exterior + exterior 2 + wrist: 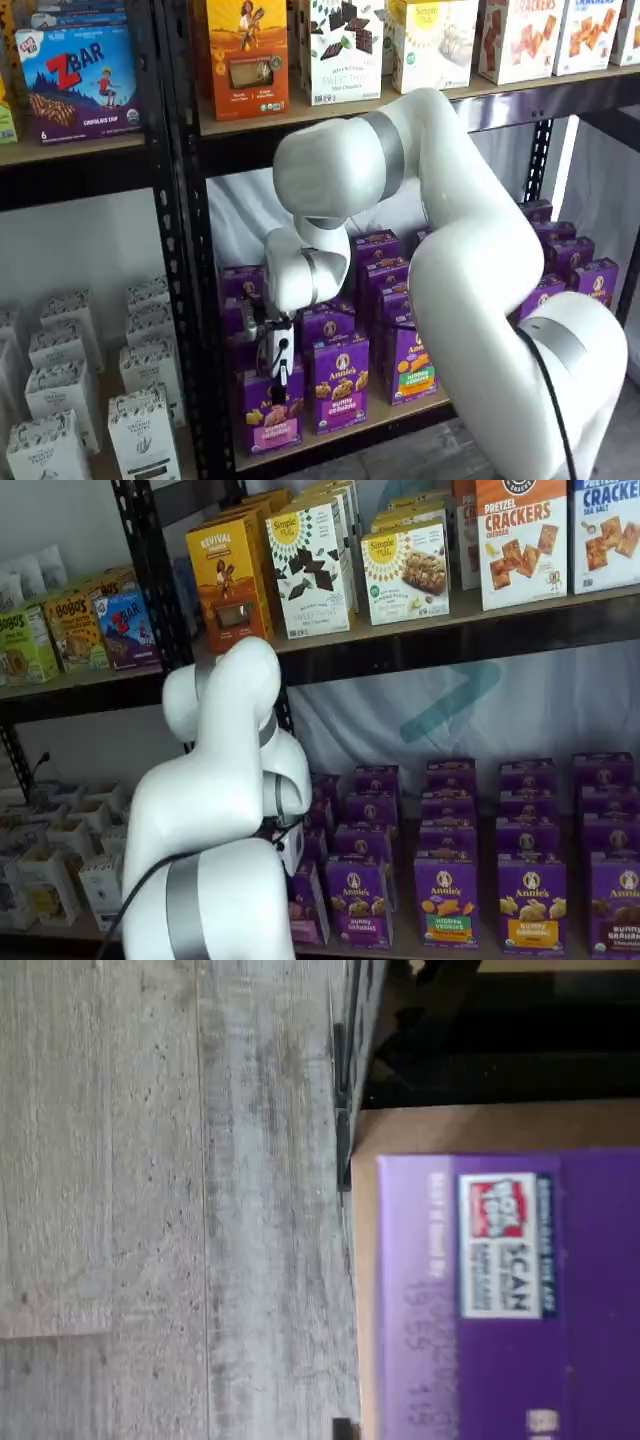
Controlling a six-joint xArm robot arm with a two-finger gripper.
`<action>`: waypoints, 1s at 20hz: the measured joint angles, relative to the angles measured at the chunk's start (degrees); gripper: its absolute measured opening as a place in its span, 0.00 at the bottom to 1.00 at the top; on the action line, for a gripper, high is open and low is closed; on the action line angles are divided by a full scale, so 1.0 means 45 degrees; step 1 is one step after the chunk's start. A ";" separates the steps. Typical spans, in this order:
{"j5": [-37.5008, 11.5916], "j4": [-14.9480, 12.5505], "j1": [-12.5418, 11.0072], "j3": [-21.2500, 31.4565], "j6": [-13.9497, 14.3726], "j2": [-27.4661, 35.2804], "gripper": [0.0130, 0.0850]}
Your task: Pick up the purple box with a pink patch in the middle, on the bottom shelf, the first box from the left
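Note:
The purple box [272,412] with a pink patch stands upright at the left front of the bottom shelf [400,416]. In a shelf view my gripper [279,385] hangs straight down onto the box's top. Its white body is just above the box, and its black fingers show side-on, so no gap can be made out. The wrist view looks down on the box's purple top [500,1300] with a Box Tops label, on the tan shelf board [450,1125]. In a shelf view the box [306,908] is partly hidden behind my arm.
More purple Annie's boxes [337,385] stand right beside and behind the target, one with an orange-and-green patch [413,365]. A black rack post [190,300] rises just to its left. White boxes [60,440] fill the neighbouring rack. Grey floor [170,1200] lies below the shelf edge.

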 joint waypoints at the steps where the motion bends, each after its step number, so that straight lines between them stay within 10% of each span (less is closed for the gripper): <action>1: -0.0075 -0.0036 0.0000 0.0031 0.0033 -0.0007 0.44; 8: -0.0119 0.0028 -0.0017 0.0097 -0.0047 -0.0056 0.28; 20: -0.0310 -0.0596 -0.0013 0.0773 0.0509 -0.0517 0.28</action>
